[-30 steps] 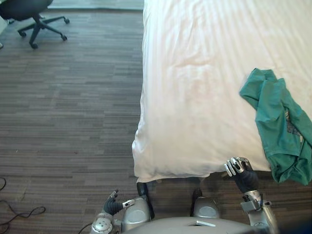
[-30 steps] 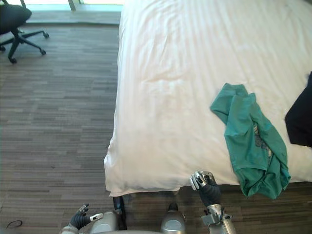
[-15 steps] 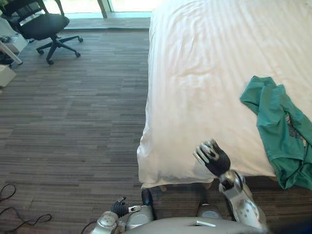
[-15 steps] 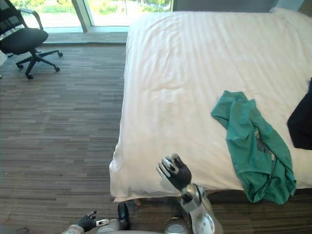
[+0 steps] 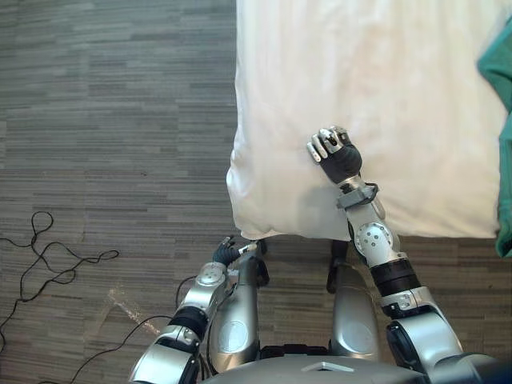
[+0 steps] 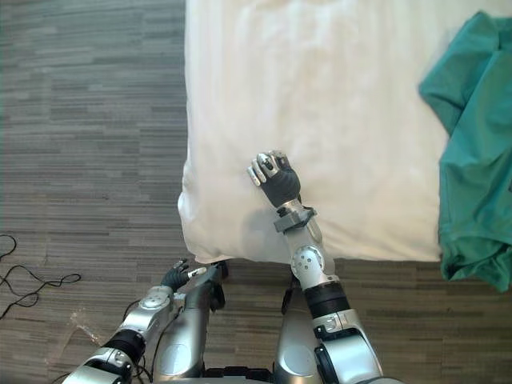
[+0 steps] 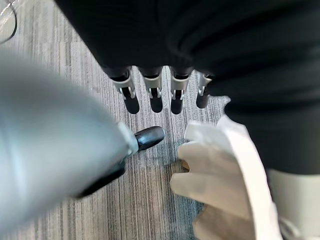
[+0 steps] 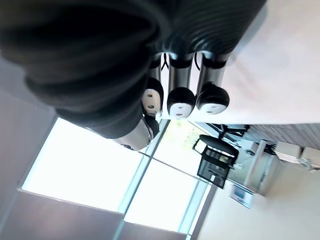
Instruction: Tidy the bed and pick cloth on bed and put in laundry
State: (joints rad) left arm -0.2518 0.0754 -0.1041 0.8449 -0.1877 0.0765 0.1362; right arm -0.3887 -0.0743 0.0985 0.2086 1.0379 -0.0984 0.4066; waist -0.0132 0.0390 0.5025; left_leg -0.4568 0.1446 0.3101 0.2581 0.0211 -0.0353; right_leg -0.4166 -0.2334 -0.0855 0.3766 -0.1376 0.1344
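Observation:
A white-sheeted bed [image 5: 360, 64] spreads ahead and to the right, its near left corner just before me. A green cloth [image 6: 472, 160] lies crumpled on the sheet at the right and hangs over the near edge. My right hand [image 6: 276, 178] hovers over the sheet close to the near left corner, well left of the cloth, fingers [image 8: 180, 100] curled and holding nothing. My left hand [image 5: 226, 254] hangs low beside the bed's corner above the floor, its fingers [image 7: 156, 97] straight. The sheet's corner [image 7: 215, 175] shows just past them.
Dark wood-plank floor [image 5: 112, 120] runs along the bed's left side and under its near edge. Past the right hand, a black office chair [image 8: 215, 160] stands by bright windows.
The camera has tipped downward. My right hand sank slightly from the bed's near edge, moved left and now sits over the sheet near the corner. The left hand stays low.

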